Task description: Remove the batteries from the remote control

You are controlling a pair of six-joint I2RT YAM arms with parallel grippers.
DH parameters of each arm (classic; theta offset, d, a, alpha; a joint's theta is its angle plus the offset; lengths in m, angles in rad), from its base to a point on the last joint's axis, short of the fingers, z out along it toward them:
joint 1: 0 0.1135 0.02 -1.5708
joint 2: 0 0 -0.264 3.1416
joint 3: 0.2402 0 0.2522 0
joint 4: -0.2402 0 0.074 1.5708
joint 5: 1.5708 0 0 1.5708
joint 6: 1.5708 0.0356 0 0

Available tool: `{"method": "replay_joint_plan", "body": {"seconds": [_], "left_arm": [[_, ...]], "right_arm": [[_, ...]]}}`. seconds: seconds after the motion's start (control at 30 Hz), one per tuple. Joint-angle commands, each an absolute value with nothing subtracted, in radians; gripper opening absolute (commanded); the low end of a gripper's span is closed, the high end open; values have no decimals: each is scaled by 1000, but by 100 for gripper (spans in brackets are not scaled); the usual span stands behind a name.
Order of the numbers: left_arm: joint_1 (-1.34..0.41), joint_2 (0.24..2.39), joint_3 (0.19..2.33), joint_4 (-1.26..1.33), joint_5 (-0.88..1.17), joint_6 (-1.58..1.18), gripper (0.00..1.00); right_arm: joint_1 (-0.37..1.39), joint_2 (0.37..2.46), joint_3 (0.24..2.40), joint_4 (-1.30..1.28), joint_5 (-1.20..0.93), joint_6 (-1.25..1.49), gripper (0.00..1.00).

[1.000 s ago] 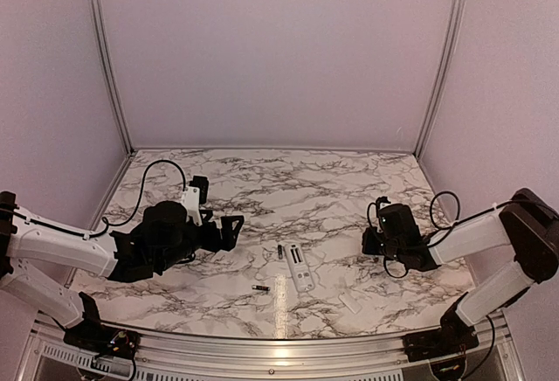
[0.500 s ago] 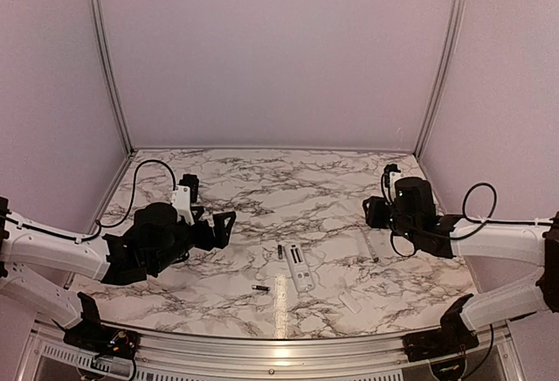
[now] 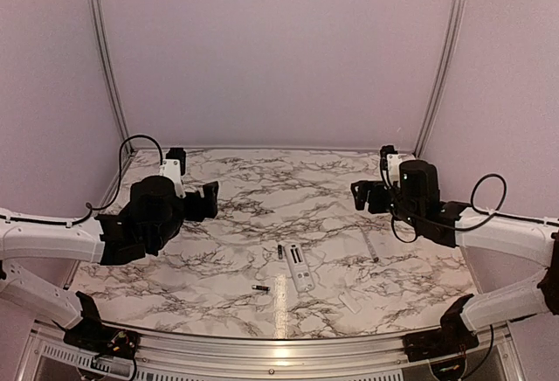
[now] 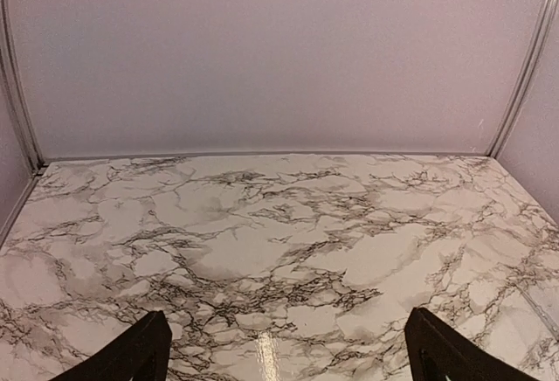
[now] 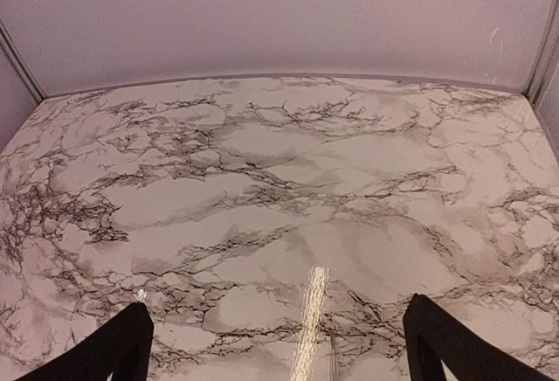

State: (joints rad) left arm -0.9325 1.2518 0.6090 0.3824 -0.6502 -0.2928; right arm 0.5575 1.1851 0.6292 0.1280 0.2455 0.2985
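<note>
Starting at the front edge, right of centre: find a small white cover [image 3: 349, 302] lying loose on the marble table [image 3: 218, 267]. Just beyond it and to the left, spot the first battery [image 3: 259, 288], flat on the table and touching nothing. Then meet the remote [image 3: 299, 267] near the middle, lying slanted with its dark recess up; too small here to tell whether the recess is empty. Near its far left end, close but apart, note the second battery [image 3: 279, 250]. Off to the right, well apart, pass a thin pale stick [image 3: 373, 248].

Judged from that layout: looks like both batteries out and the unloading done, with nothing left to grip.

Further back, reach the left gripper [image 3: 210, 199] and right gripper [image 3: 358, 193]. Over the last second, have swung up and away from the middle toward the rear. Now hang well apart from the remote, back-left and back-right of it. Reads as a withdrawal after finished work, not an approach.

From the left wrist, see that left gripper [image 4: 288, 315] spread wide with only bare marble between its fingers [image 4: 131, 355]. Same for the right gripper [image 5: 278, 302], fingers [image 5: 118, 346] far apart, holding nothing. Cannot find remote or batteries in either wrist view; only table, the thin pale stick and the rear wall [image 4: 279, 49].
</note>
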Motion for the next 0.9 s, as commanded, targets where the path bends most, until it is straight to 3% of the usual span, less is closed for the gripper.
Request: {"method": "replay_joint_plan", "body": {"seconds": [0.0, 0.17, 0.27, 0.37, 0.5, 0.6, 0.67, 0.73, 0.87], "left_arm": [[-845, 1214, 684, 224, -734, -258, 98], [-724, 1163, 685, 220, -820, -197, 98], [-626, 1168, 678, 231, -853, -159, 95], [-537, 1190, 667, 234, -923, -124, 99], [-395, 1202, 579, 344, -746, -47, 99], [-333, 1197, 450, 566, -636, 48, 99], [-320, 1200, 363, 770, -595, 126, 99], [-296, 1230, 344, 804, -583, 131, 99], [-246, 1320, 352, 859, -538, 107, 99]], "right_arm": [[552, 1221, 741, 98, 247, 204, 99], [540, 1247, 797, 82, 414, 125, 99], [463, 1247, 792, 90, 361, 118, 98], [381, 1245, 760, 126, 396, 130, 98], [275, 1258, 706, 190, 450, 134, 98], [213, 1281, 663, 239, 472, 114, 98], [152, 1290, 627, 290, 377, 116, 98], [81, 1299, 568, 404, 250, 99, 98], [74, 1332, 443, 621, 281, 7, 98]]}}
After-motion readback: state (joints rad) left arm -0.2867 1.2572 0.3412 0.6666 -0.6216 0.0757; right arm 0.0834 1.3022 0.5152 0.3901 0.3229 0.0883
